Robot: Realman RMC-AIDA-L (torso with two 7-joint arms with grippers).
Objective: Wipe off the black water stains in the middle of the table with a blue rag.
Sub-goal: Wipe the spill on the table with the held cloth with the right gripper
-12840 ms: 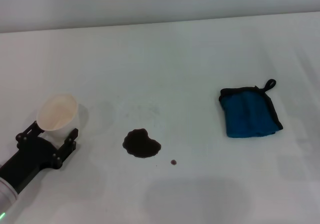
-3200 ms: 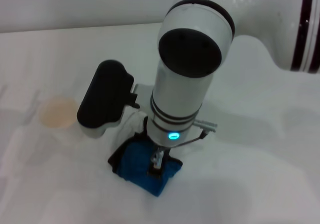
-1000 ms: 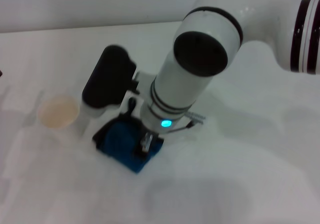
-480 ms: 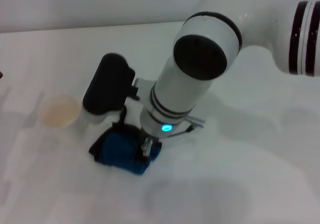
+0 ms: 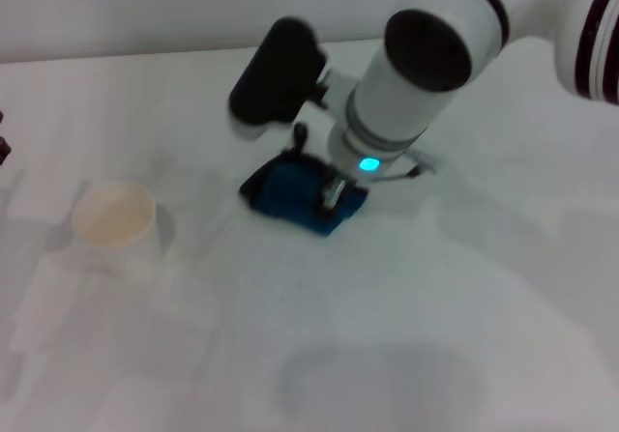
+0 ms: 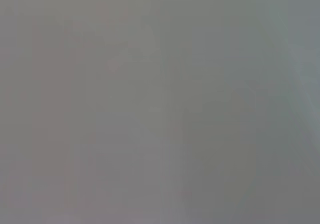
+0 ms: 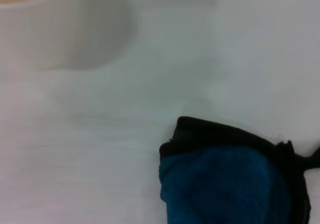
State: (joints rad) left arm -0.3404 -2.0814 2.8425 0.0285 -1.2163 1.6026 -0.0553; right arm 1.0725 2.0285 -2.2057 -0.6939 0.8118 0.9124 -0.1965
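The blue rag (image 5: pixel 290 192) lies bunched on the white table (image 5: pixel 319 355), pressed down under my right gripper (image 5: pixel 332 196), which is shut on it. The big white right arm reaches in from the upper right and hides part of the cloth. In the right wrist view the blue rag (image 7: pixel 227 186) shows its black edging against the bare table (image 7: pixel 100 149). No black water stains show on the visible tabletop; the patch beneath the rag is hidden. My left gripper is out of view, and its wrist view is plain grey.
A pale cup (image 5: pixel 114 216) stands upright to the left of the rag, a hand's width away. The same cup (image 7: pixel 55 26) fills a corner of the right wrist view. The table's far edge runs along the back.
My right gripper has dragged the rag from the right of the table leftward to the middle, and lately toward the back and right. The cup has stayed in place.
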